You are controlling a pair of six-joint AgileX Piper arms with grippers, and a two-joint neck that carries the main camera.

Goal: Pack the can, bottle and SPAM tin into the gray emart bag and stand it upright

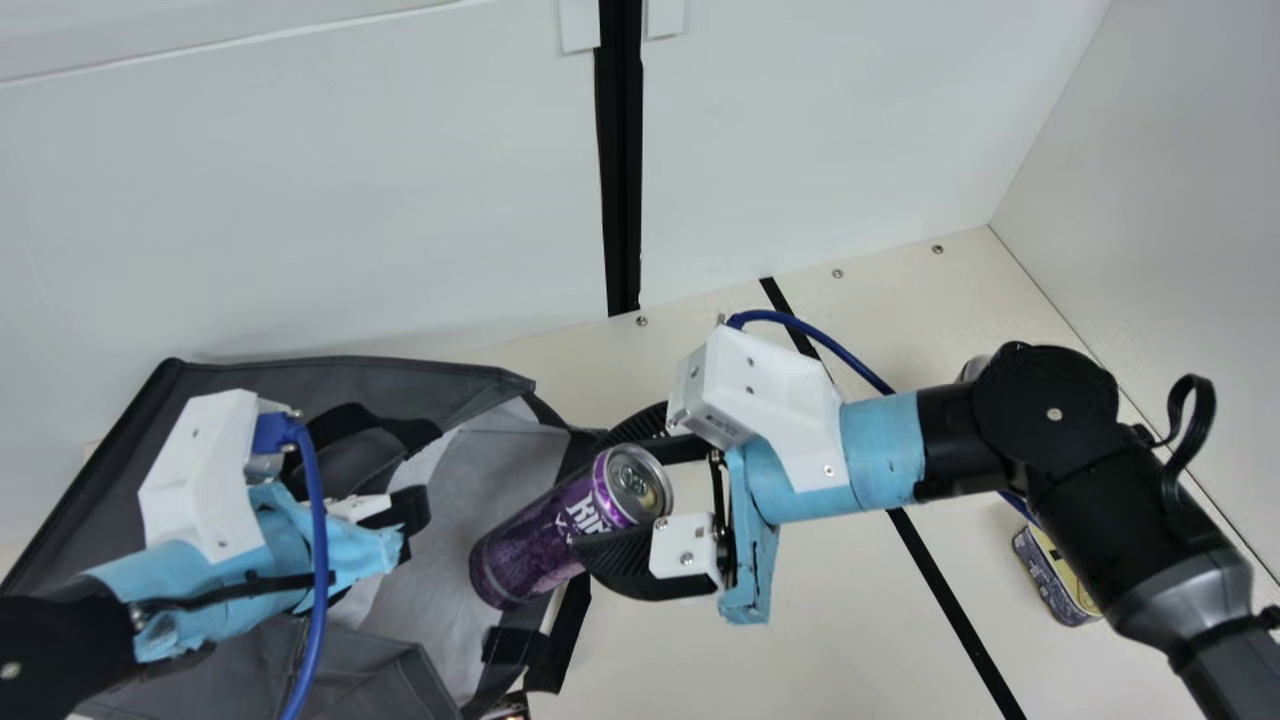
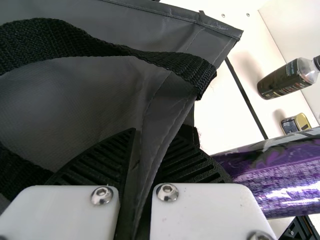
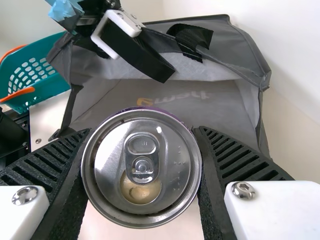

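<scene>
Main view: gray fabric bag (image 1: 300, 385) is lying on the cream table (image 1: 800, 640), mouth gaping toward the right arm, pale smooth lining showing. Left gripper (image 1: 412, 508) is sitting at the bag's mouth edge. Right gripper (image 1: 605, 492) is pinching the can (image 1: 545, 530), a glossy purple metal cylinder, around its lid end; can is tilting, base overlapping the bag mouth, can't tell how deep. SPAM tin (image 1: 1058, 578), rounded block with printed sides, is resting on the table near the right arm. Left wrist view: ribbed fingers (image 2: 100, 162) are clamping a creased fold of bag fabric, stitched seam running up from between them; coarse black webbing handle is looping across the cloth. Bottle (image 2: 282, 81), dark body and clear shoulder, is standing upright near the tin. Right wrist view: curved ribbed pads (image 3: 245, 155) are pressing both sides of the can, round silver lid and pull tab facing the camera, bag opening beyond it. Teal perforated plastic basket (image 3: 37, 72) with orange handles is standing beside the bag.
</scene>
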